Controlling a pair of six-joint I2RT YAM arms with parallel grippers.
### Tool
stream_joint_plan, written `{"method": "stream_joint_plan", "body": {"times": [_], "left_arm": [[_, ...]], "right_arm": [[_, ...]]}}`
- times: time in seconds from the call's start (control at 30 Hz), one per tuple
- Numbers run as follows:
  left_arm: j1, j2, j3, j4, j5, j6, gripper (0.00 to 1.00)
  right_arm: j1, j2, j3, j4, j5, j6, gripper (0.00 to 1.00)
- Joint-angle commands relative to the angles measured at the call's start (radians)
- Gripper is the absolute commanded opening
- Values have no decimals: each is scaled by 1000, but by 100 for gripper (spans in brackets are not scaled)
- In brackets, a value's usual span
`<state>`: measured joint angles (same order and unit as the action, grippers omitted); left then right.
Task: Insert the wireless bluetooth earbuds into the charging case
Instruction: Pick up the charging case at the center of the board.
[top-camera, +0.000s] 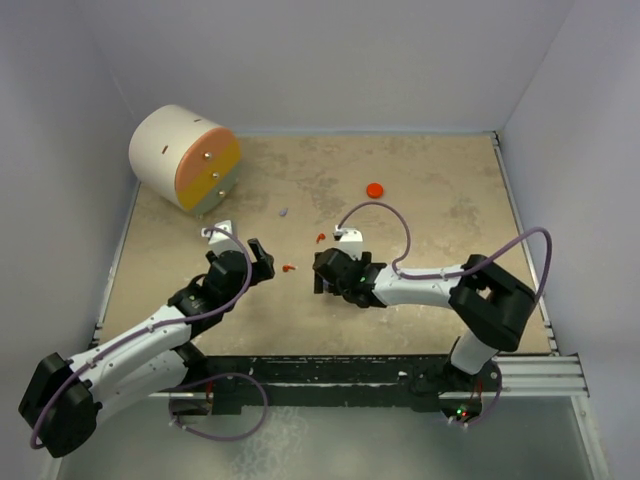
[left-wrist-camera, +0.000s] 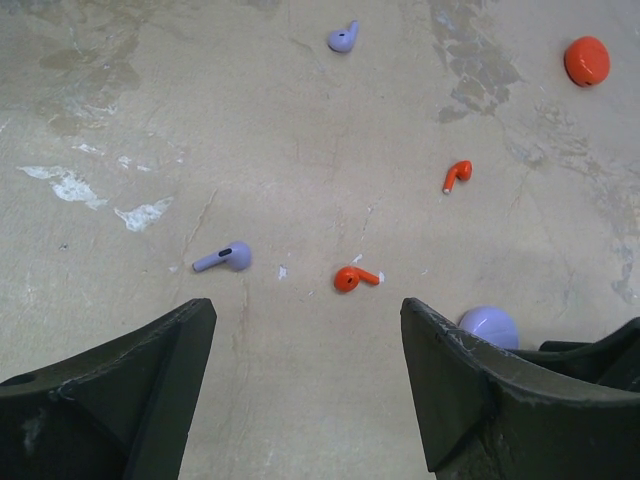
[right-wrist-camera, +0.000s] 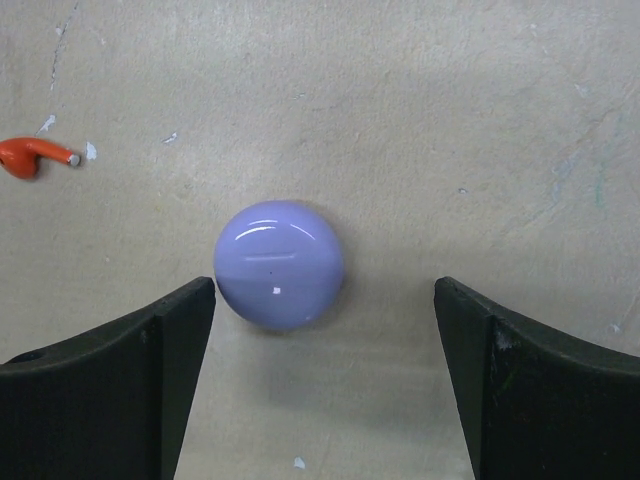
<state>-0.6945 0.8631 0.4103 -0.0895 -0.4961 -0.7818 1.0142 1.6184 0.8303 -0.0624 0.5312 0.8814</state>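
A: State of left gripper (left-wrist-camera: 308, 330)?
B: Wide open, empty, well above the table (left-wrist-camera: 150, 120). Just ahead, a lavender bud (left-wrist-camera: 225, 259) and a red bud (left-wrist-camera: 352, 277), near each other, not touching.
A: Other two?
B: Farther out, rightward, the second red bud (left-wrist-camera: 457, 175); farthest, the second lavender bud (left-wrist-camera: 343, 38). All four loose on the table, none in a case.
A: And right gripper (right-wrist-camera: 323, 300)?
B: Wide open too, gripping nothing. Straddling the lavender case (right-wrist-camera: 279, 264), nearer one finger; touching or not, cannot tell.
A: Location of red case (left-wrist-camera: 586, 60)?
B: Far back right, well apart from both grippers.
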Motion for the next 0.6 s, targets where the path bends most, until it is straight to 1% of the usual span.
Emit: {"method": "stream_joint_plan", "body": {"times": [0.0,0.13,0.17,0.23,0.4,0.57], "left_arm": [[-3,-12,7,52,24,-10,75],[-3,-3,5,60,31,-11,75],[-3,0,5,60,33,-12,75],[-2,1,4,62,31,-13,75],[-3,0,0,63,29,-13,75],[-3,8,-2,66,24,-10,75]], "right_arm": [[-3,43,65,44,17,-50,93],[-2,85,67,48,17,-70,89],[-2,95,99,49,20,-75,88],[-2,114,111,44,24,-80,86],[4,133,113,35,26,-82,78],[22,131,103,25,8,-72,76]]}}
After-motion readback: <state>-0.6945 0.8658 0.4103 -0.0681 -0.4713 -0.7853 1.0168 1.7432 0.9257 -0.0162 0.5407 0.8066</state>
